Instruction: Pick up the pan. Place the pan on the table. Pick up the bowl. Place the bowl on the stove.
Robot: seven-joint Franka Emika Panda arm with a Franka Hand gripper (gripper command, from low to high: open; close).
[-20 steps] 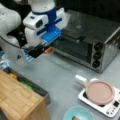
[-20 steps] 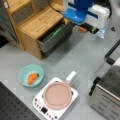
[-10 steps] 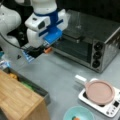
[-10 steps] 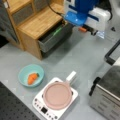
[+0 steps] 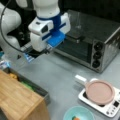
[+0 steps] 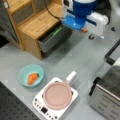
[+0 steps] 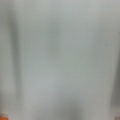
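Step one not begun: pan [image 6: 58,95] sitting on stove [image 6: 40,108]; pincer [image 5: 37,53] far off above the bench [image 6: 82,60], grip impossible to tell.

We see bare table [image 6: 75,57] between the wooden cabinet [image 6: 37,22] and toaster oven [image 6: 110,87]. The stove [image 6: 55,100], pan [image 6: 57,95] and bowl [image 6: 31,75] crowd a front view's bottom.
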